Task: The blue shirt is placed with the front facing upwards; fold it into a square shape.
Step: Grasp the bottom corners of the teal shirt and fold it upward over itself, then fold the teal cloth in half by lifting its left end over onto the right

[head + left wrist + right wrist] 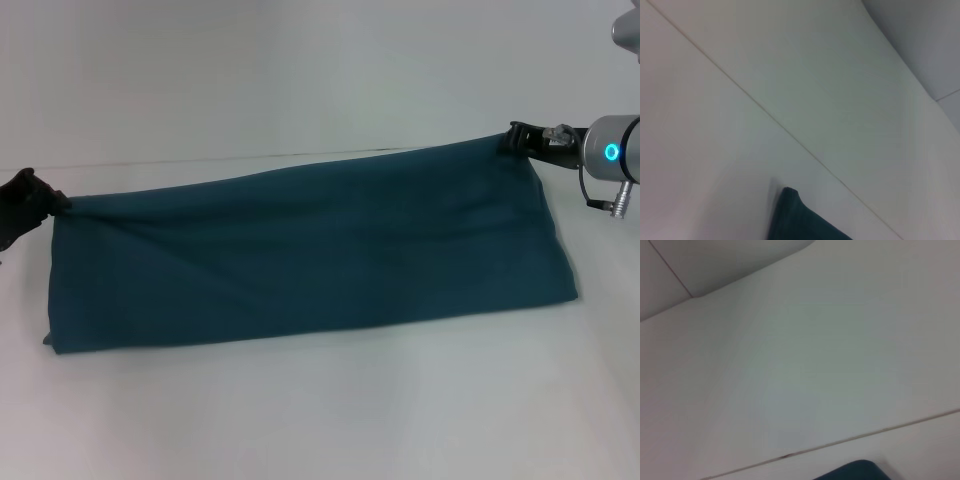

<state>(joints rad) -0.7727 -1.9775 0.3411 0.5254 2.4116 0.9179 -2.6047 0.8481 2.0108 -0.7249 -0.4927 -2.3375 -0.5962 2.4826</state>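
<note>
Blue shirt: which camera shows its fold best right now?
The head view: the whole blue shirt lies as a long band, left gripper and right gripper pinching its far corners. Each wrist view shows only a small corner of cloth.

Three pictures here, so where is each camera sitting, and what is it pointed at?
Head view: on the robot's head, looking down at the blue shirt on the white table; left tool and right tool each pinch a far corner.
Left wrist view: on the left arm, facing table; no tool shows.
Right wrist view: likewise, on the right arm.
Shared: a shirt corner and the table.
</note>
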